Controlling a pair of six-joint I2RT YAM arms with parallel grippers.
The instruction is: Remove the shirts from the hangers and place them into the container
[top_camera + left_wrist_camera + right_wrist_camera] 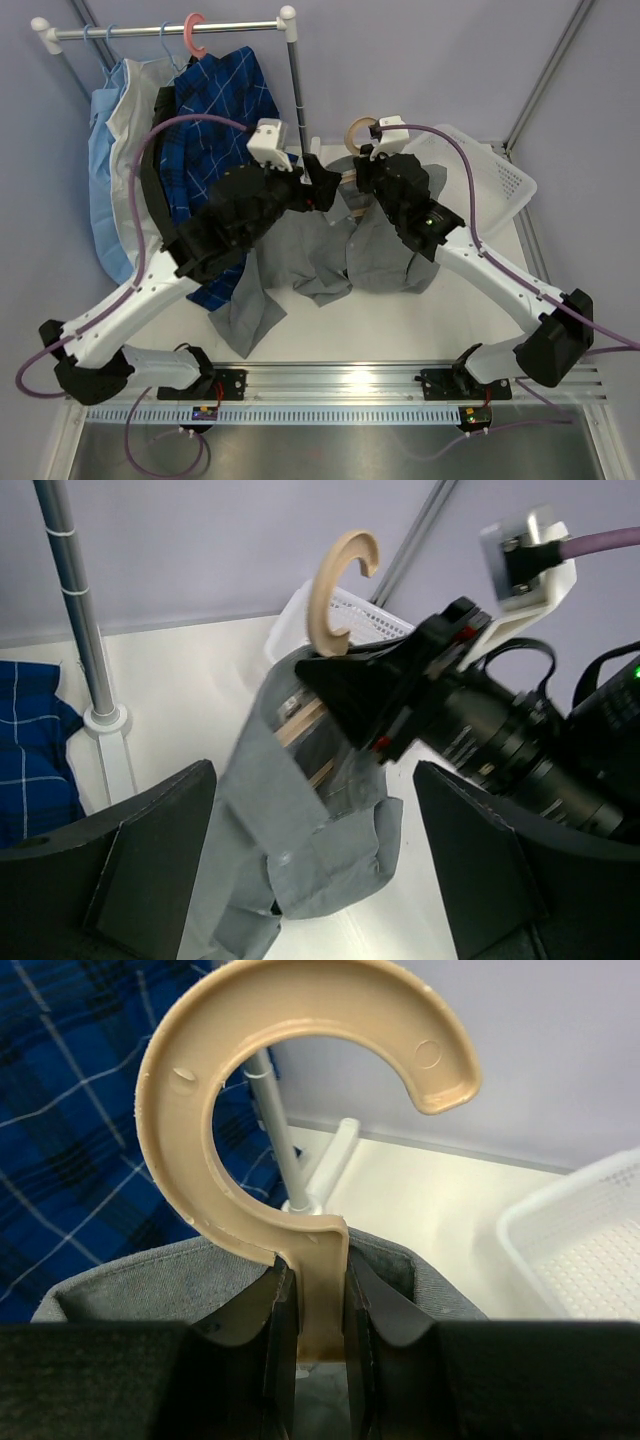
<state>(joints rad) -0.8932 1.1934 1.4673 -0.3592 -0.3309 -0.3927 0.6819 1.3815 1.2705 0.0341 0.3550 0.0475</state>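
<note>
Grey shirt (320, 265) is not yet off the tan hanger (300, 1110): collar sits round the hanger neck, and the rest drapes onto the table (400, 330) near its middle. Your right gripper (320, 1310) has its jaws clamped on that neck. Your left gripper (312, 810) has jaws wide apart w/ nothing held, the shirt between them. Plaid shirt (215, 110) hangs on the pink hanger (195, 35) at the far-left corner. Basket (520, 185), far-right corner, shows no shirt, so both are left to do, imo.

White arm links (130, 300), black joints (230, 220), purple cables (190, 120); left gripper (310, 810) black, broad flat fingers (150, 860).
</note>
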